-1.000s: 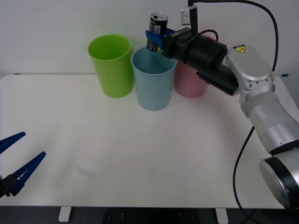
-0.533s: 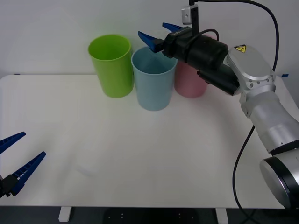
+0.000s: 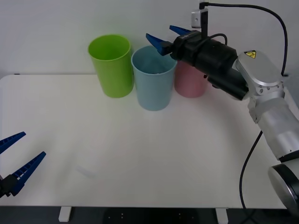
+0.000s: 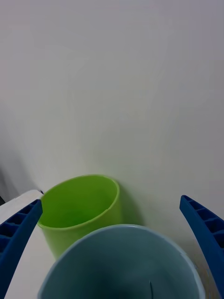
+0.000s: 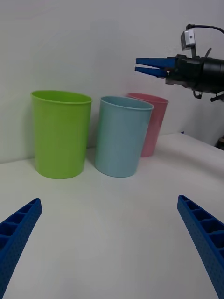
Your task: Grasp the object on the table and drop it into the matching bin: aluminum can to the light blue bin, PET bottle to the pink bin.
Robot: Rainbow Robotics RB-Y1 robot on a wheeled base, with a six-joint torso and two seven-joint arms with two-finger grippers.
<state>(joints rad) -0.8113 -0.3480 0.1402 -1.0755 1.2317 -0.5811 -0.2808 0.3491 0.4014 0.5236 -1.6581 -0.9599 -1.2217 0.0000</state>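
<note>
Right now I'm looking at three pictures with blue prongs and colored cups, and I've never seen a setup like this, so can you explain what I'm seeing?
This is a two-armed robot sorting trash. One picture looks down from above its arms; the other two come from cameras on its wrists, so the blue prongs at their corners are its own fingers.

On the white table stand three bins: the lime green bin, the light blue bin and the pink bin.

The right end effector hangs open above the light blue bin's rim, holding nothing. The left end effector waits open at the table's near left edge, also empty. No can lies on the table.
</note>
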